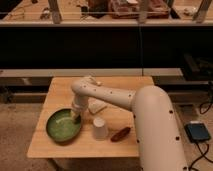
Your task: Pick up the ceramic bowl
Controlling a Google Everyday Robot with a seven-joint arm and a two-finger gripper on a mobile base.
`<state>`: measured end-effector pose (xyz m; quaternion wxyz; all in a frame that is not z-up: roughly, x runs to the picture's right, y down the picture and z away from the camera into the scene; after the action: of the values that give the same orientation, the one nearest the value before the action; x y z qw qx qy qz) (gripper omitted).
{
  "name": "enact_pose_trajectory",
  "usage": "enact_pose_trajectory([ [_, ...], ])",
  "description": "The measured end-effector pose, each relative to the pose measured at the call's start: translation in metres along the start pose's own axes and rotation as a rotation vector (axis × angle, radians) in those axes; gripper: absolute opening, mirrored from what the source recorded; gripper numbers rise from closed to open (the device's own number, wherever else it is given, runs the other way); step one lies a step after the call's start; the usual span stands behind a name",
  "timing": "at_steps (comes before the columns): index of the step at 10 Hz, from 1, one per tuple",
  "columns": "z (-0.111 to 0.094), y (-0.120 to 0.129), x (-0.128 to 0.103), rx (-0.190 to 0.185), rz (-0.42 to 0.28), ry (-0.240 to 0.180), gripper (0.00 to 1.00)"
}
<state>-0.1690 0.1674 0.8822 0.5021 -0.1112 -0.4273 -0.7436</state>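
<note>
At ceramic bowl (60, 128) rim, gripper (76, 118), arm (107, 95) bent downward

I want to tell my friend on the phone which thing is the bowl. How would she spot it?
Find the wooden table, then look at its near left corner in the camera view. The ceramic bowl sits there, with the robot's gripper at the edge nearest the white cup. It is wide, shallow and glossy green, unlike that narrow upturned cup beside it.

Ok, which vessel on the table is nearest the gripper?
The wide, shallow green ceramic bowl; the gripper is at its rim on the side facing the upturned white cup, which stands apart from it.
</note>
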Motion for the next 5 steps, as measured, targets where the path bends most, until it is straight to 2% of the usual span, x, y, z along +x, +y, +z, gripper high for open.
enact_pose_trajectory([
  [5, -0.0012, 0.0022, -0.0006, -0.003, 0.003, -0.001, 0.00],
])
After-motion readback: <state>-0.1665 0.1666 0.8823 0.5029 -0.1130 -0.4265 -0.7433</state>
